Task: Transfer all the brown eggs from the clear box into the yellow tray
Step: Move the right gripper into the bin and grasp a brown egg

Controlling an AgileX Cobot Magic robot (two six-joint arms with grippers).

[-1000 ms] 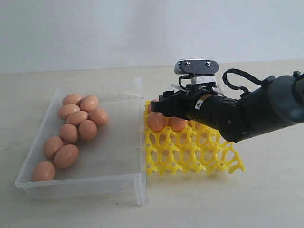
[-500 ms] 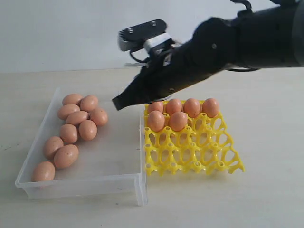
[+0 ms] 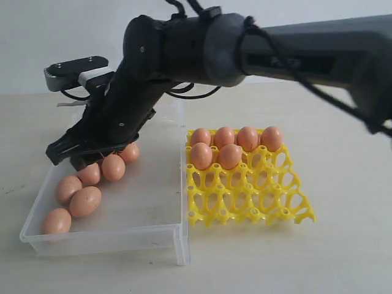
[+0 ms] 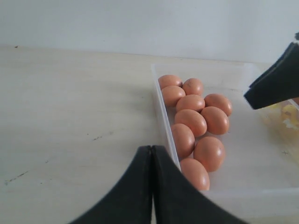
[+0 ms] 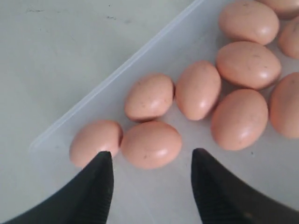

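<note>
six brown eggs upright in yellow tray, ten lying flat in clear box; right jaws apart above them, left jaws together.

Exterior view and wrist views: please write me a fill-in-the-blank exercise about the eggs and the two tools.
1. The yellow tray holds ___ brown eggs.
2. The right tool is above the clear box with its jaws ___.
3. The left tool has its jaws ___.
4. In the left wrist view, the clear box holds ___ eggs.
Missing words: six; open; shut; ten.
</note>
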